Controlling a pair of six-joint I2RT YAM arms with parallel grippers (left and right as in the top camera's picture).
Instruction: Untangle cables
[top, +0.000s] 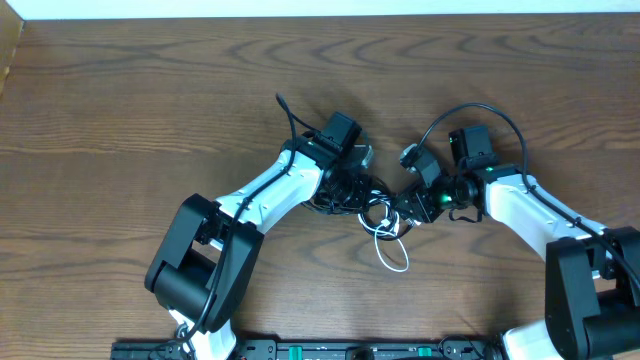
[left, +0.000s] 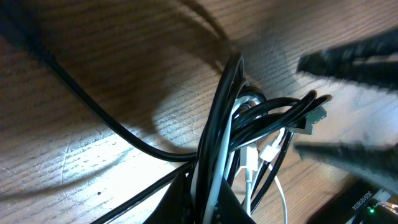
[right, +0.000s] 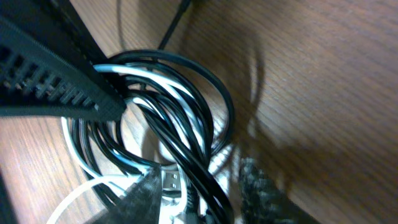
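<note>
Overhead, cables (top: 378, 212): a tight knot of black cords on the wooden table (top: 150, 90), between the two arms.
Overhead, white cable (top: 395, 258): a loop of it trails out of the knot toward the front edge.
Overhead, left gripper (top: 352, 190): down on the knot's left side, its jaws hidden under the wrist.
Overhead, right gripper (top: 408, 205): at the knot's right side, tips in among the cords.
Left wrist, left claw: closed tight, with a sheaf of black cords rising out of its grip.
Left wrist, plug ends (left: 314, 115): these stick out to the right, between the other arm's two blurred fingers.
Right wrist, right claw: its fingers (right: 261, 193) stand partly apart. Black cords and a USB plug (right: 172, 182) lie between them. I cannot tell whether they pinch anything.
Right wrist, coil: black and white loops lie on the wood, touching the left claw's ribbed finger (right: 50, 81).
</note>
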